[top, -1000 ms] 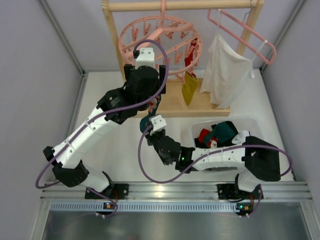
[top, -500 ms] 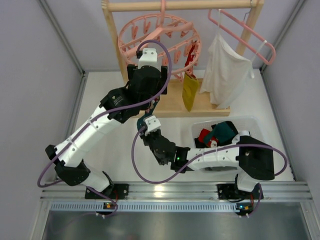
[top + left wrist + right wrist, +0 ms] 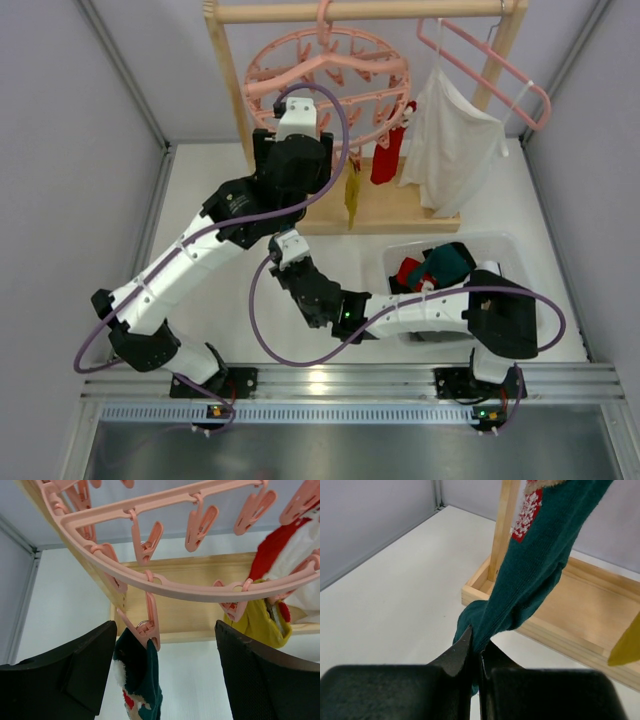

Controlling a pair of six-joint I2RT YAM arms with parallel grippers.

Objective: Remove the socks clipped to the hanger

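Note:
The round pink hanger point(image 3: 325, 72) hangs from the wooden rail, and its ring point(image 3: 165, 582) fills the top of the left wrist view. A dark teal sock point(image 3: 142, 677) hangs from a pink clip point(image 3: 150, 622). My left gripper point(image 3: 165, 680) is open, with one finger on each side of this sock and apart from it. My right gripper point(image 3: 481, 652) is shut on the lower part of the same teal sock point(image 3: 535, 575), which is stretched taut. A yellow sock point(image 3: 352, 195) and a red sock point(image 3: 386, 155) still hang clipped on the ring.
A clear bin point(image 3: 500, 245) at the right holds red and teal socks. A plain pink hanger with white cloth point(image 3: 450, 140) hangs at the right of the rail. The wooden stand's base tray point(image 3: 400, 205) and left post point(image 3: 230, 85) are close behind both grippers.
The ring has swung up and to the right and turned. The yellow sock moved left and the red sock came into clear view. My right gripper moved left with the teal sock.

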